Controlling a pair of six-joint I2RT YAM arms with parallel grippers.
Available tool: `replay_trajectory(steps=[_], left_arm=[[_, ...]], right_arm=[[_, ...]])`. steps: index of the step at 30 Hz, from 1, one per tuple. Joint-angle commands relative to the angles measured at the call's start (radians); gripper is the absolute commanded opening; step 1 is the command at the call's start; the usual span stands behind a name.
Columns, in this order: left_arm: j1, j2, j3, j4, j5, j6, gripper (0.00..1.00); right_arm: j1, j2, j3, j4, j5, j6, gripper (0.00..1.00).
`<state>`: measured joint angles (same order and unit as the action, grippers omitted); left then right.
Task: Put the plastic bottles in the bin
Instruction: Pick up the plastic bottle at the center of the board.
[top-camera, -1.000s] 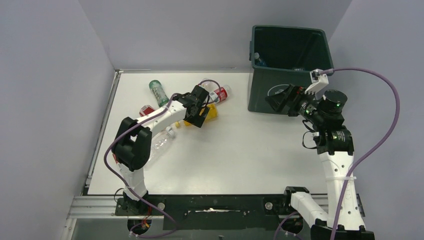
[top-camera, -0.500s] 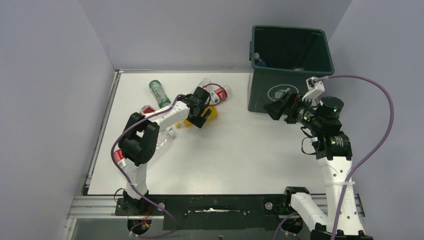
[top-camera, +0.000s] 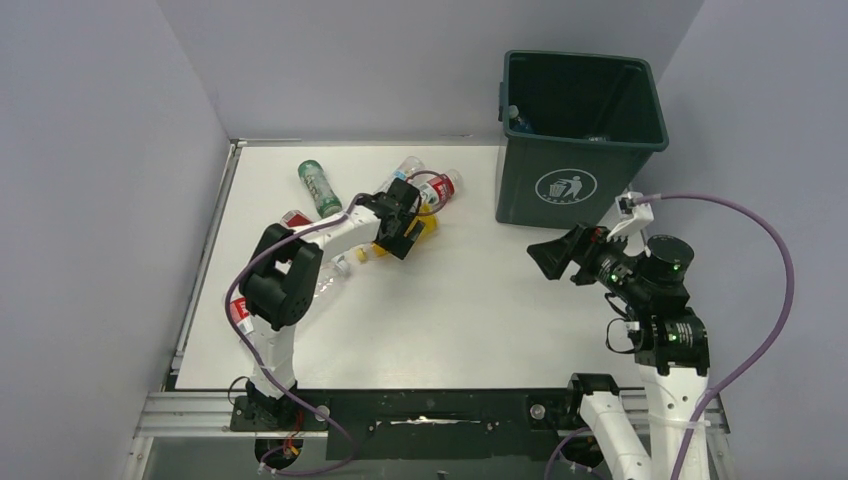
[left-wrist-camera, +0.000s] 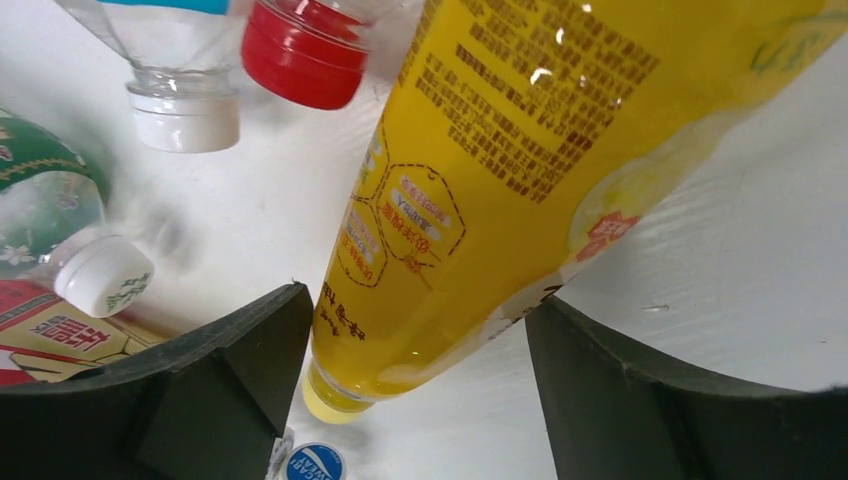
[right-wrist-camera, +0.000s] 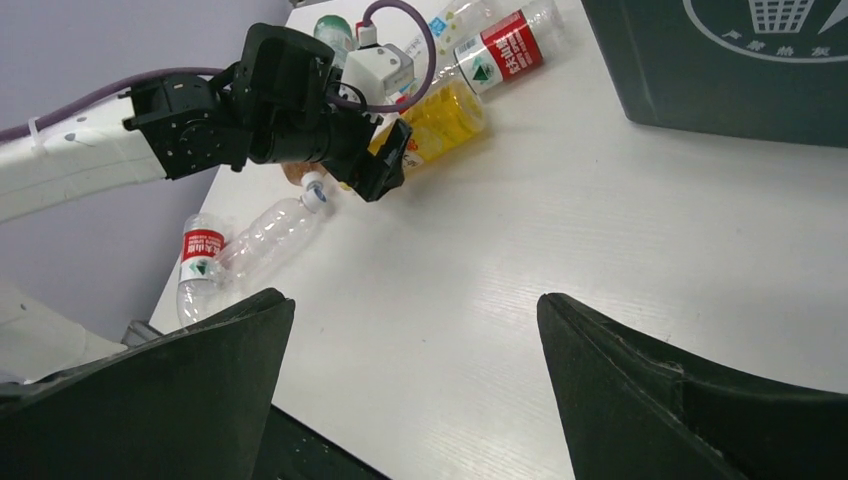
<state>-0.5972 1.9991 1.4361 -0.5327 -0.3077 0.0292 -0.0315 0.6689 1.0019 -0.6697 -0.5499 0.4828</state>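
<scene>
The white table (top-camera: 500, 310) filled the scene, with the bin (top-camera: 520, 195) upright at its far right corner, its litter symbol facing the near side. One bottle (top-camera: 517, 121) lay inside it against the left wall.

The right gripper (top-camera: 548, 259) hung just near of the bin, its fingers spread wide with nothing between them. The left gripper (left-wrist-camera: 415, 320) was down at the table's far left part, its fingers spread to either side of the yellow bottle (left-wrist-camera: 500, 170) and close against it; I could not tell whether they pressed it.

That bottle lay on the table among the loose bottles. A red-labelled bottle (top-camera: 441, 188) lay just beyond it, a green-labelled bottle (top-camera: 318, 187) further left, and a clear bottle (right-wrist-camera: 262, 238) on the near side.
</scene>
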Motion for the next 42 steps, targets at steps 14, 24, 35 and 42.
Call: replay_trajectory(steps=[14, 24, 35, 42], left_arm=[[-0.067, -0.161, -0.057, -0.002, 0.106, -0.146, 0.34], [-0.101, -0.356, -0.104, -0.014, 0.178, -0.212, 0.32], [-0.16, -0.449, -0.098, -0.05, 0.352, -0.286, 0.32], [-0.198, -0.495, -0.101, -0.009, 0.456, -0.341, 0.32]], right_arm=[[0.004, -0.046, -0.114, 0.042, -0.009, 0.046, 1.0], [0.008, -0.027, -0.205, 0.192, -0.044, 0.179, 0.99], [0.037, 0.043, -0.222, 0.402, -0.052, 0.287, 0.99], [0.151, 0.148, -0.196, 0.488, 0.02, 0.303, 1.0]])
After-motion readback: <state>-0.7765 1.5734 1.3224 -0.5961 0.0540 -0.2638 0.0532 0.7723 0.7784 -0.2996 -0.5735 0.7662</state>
